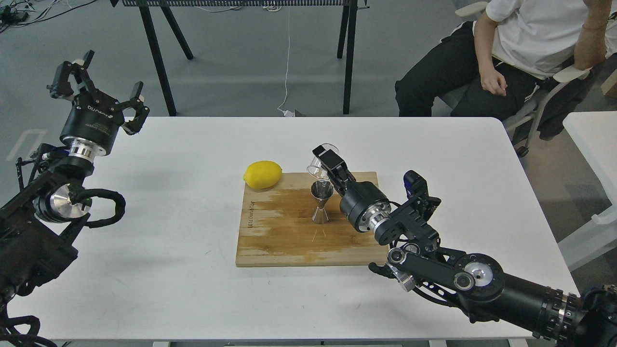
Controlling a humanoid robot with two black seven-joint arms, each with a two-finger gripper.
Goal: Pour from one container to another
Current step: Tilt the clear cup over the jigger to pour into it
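Observation:
The steel jigger (321,203) stands upright on the wooden cutting board (279,236), right of its middle. Just above it, my right gripper (324,160) is shut on the small clear glass cup (318,165). The cup is tipped steeply, its mouth pointing down and left over the jigger's top cone. Any liquid is too faint to see. My left gripper (99,91) is raised at the table's far left edge, fingers spread open and holding nothing.
A yellow lemon (262,174) lies at the board's back left corner. The white table (168,270) carries the board. A seated person (525,43) is beyond the table's far right corner. Black table legs (159,58) stand behind.

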